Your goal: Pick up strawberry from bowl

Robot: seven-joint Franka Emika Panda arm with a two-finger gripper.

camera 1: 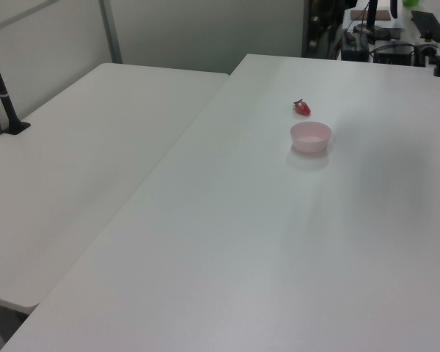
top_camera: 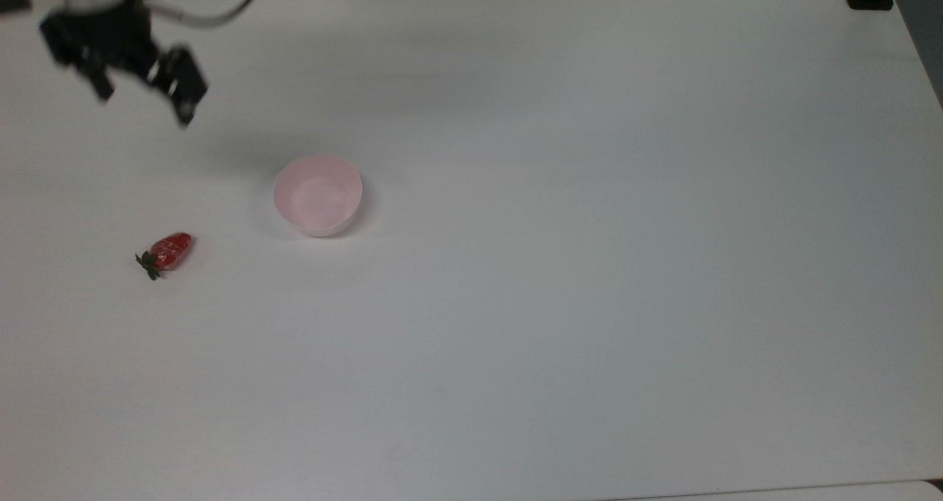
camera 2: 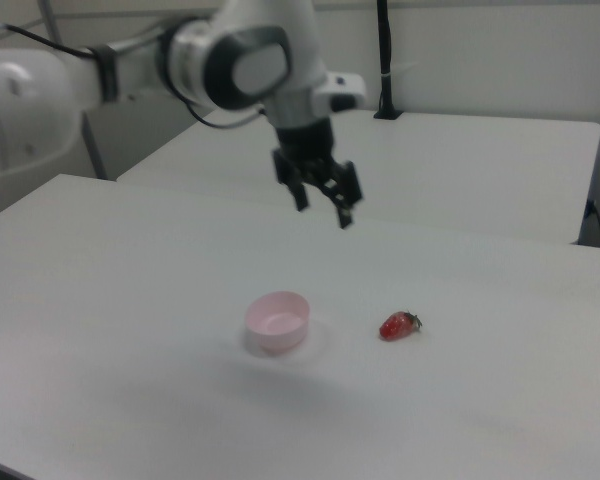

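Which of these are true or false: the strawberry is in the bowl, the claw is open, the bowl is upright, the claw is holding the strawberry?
1. The strawberry is in the bowl. False: it lies on the table, apart from the bowl.
2. The claw is open. True.
3. The bowl is upright. True.
4. The claw is holding the strawberry. False: it is empty, raised well above the table.

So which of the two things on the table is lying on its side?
The strawberry: it lies sideways on the table, while the bowl stands upright, empty.
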